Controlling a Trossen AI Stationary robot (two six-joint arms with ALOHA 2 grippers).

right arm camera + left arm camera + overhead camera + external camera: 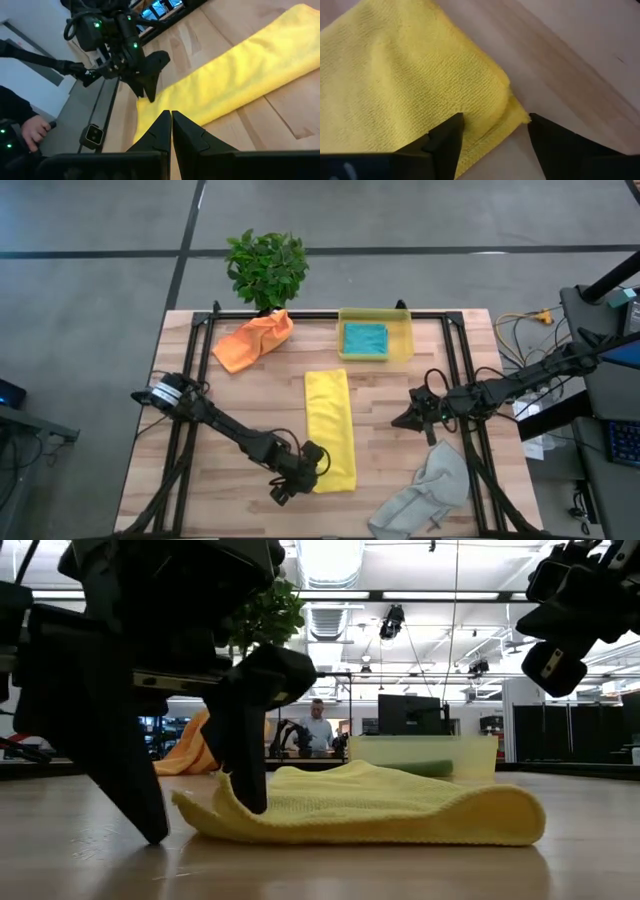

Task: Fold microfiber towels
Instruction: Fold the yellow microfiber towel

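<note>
Down the middle of the wooden table (250, 395) lies the yellow towel (330, 430), folded into a long narrow strip, its long axis running from the far side toward the near edge. At its near left corner sits the left gripper (300, 478), fingers half open and closing, one either side of that corner and right down at the table top; the left wrist view shows the corner (517, 111) lying between the two dark fingers (445, 142), nothing pinched. Over on the right, the right gripper (403, 420) hangs above the table, well apart from the strip, jaws pressed together on nothing.

Count the towels: four. One yellow in the centre; one orange towel (252, 340) bunched at the far left, just in front of the potted plant (266, 268); one teal towel (365, 338), folded flat, inside the translucent yellow bin (405, 340) at the far edge; one grey towel (430, 492) crumpled at the near right corner. One bin, one plant, two arms. Beyond the table, in the low view, a person (318, 728) stands far off in the room.
</note>
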